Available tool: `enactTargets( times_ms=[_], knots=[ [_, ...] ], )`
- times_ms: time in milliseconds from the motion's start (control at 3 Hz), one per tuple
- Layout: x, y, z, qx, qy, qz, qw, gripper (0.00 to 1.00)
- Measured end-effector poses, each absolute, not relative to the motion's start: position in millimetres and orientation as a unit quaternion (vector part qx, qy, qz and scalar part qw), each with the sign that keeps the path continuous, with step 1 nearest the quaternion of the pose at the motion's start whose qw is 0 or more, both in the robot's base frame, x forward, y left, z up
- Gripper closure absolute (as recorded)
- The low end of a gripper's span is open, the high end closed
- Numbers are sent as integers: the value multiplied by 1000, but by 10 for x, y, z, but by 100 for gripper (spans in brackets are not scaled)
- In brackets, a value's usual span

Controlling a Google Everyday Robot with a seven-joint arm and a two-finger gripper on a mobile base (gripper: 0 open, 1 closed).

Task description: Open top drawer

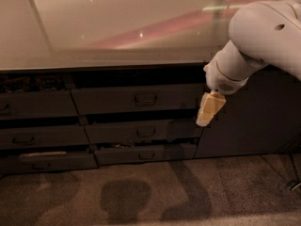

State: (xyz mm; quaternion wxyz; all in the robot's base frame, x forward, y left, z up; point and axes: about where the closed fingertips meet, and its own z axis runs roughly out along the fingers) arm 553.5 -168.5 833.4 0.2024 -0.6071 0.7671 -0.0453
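From my station I saw the top drawer [113, 100] just under the pale countertop [117, 27], in the middle column of the unit. It was the widest front on show: long, shallow and dark grey, with 1 small dark loop handle [146, 98] at its centre. A black gap ran between its upper edge and the counter lip, and I could make out nothing inside it. Its right end lay just beside the tall plain cabinet door [249, 121].

The gripper [207, 114] hung at that right end, a cream wedge pointing down and a little left from the white arm [263, 36]. Its tip sat over the seam between the drawers and the door, lower than the top drawer's bottom edge and well to the right of the handle. It carried nothing I could see. Whether it was open or closed, or touching the front, I could not tell.

2 shorter fronts sat below, the middle drawer [141, 132] and the bottom drawer [146, 154]. The slit above the bottom one showed small bits too dim to name. In the left column, the upper left drawer [33, 106] had a gap above it showing a dark jumble [28, 83]. The lowest left drawer [47, 163] showed a pale strip [44, 153] along its top
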Motion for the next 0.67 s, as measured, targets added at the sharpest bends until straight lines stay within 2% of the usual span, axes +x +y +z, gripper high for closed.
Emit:
enactTargets(
  times_ms=[667],
  knots=[
    [5885,-1871,8093,-599,777,-57,186,0]
  ],
)
